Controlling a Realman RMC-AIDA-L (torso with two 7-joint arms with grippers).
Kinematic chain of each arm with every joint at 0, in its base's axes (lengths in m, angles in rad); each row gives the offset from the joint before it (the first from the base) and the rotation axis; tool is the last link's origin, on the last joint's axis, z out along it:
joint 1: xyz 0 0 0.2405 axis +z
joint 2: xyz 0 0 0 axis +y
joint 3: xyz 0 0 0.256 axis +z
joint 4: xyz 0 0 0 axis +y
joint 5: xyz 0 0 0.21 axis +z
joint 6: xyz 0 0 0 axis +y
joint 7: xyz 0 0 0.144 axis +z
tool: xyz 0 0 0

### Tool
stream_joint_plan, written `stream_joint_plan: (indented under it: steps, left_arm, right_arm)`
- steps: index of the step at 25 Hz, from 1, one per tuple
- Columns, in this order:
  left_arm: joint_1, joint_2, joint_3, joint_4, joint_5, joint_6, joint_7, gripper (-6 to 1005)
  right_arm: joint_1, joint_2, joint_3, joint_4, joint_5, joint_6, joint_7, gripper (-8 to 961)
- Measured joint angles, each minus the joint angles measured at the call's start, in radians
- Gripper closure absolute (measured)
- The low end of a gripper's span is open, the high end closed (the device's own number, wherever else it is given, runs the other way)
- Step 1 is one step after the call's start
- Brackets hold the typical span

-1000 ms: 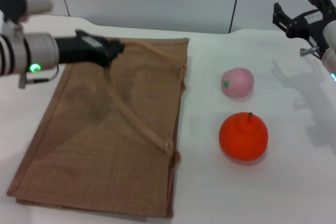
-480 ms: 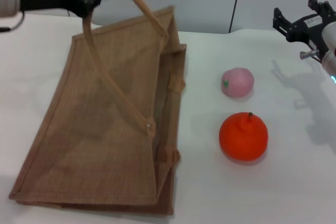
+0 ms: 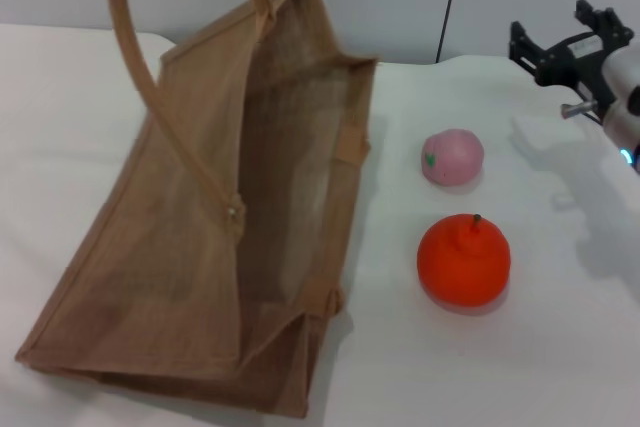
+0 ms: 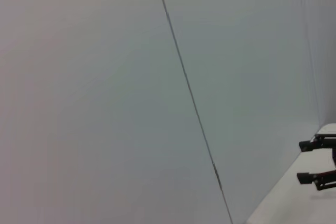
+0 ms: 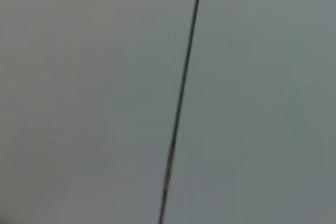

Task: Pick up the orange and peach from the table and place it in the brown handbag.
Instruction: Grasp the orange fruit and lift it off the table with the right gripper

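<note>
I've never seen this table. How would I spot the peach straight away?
Start from the big brown handbag propped open on the left of the white table. Two fruits lie apart on the bare cloth to its right. The peach is the farther one: small, pale pink, with a tiny green mark, while the orange nearer you is larger and bright orange-red with a dark stem.

Mouth gaping wide on brown handbag (image 3: 200,247).
Standing apart on bare table (image 3: 560,347): orange (image 3: 464,260), peach (image 3: 452,157); leaving room around both; handle (image 3: 150,97) pulled up away from the opening.
</note>
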Motion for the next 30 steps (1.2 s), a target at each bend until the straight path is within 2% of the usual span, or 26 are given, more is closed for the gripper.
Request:
stream_joint_plan:
  steps: [3,5,8,11,13,15,19,23,30]
  left_arm:
    - [-0.003,0.001,-0.024,0.039,0.016,-0.034,-0.01,904]
    - [-0.005,0.001,-0.042,0.052,0.024,-0.055,-0.011,904]
    - [-0.011,0.002,-0.067,0.054,0.032,-0.076,-0.012,904]
    - [-0.015,0.002,-0.078,0.055,0.045,-0.084,-0.013,904]
    - [-0.014,0.002,-0.079,0.054,0.049,-0.084,-0.013,904]
    - [-0.01,0.001,-0.079,0.051,0.05,-0.084,-0.013,904]
    - [-0.007,0.001,-0.08,0.048,0.05,-0.084,-0.012,904]
    - [-0.006,0.0,-0.09,0.048,0.051,-0.085,-0.008,904]
    - [-0.004,-0.002,-0.092,0.046,0.083,-0.086,-0.007,905]
  right_arm:
    - [-0.019,-0.004,0.0,-0.077,-0.033,0.047,-0.003,72]
    - [-0.043,-0.017,0.003,-0.164,-0.076,0.111,-0.005,72]
    - [-0.093,-0.049,0.01,-0.323,-0.147,0.204,-0.01,72]
    - [-0.173,-0.097,0.035,-0.54,-0.25,0.35,-0.015,72]
    - [-0.225,-0.11,0.08,-0.677,-0.32,0.468,-0.031,72]
    - [-0.283,-0.107,0.146,-0.835,-0.398,0.639,-0.068,72]
    - [-0.345,-0.09,0.21,-1.086,-0.474,0.982,-0.135,72]
    - [-0.358,-0.084,0.219,-1.225,-0.467,1.235,-0.141,72]
    - [-0.378,-0.065,0.217,-1.416,-0.455,1.603,-0.15,72]
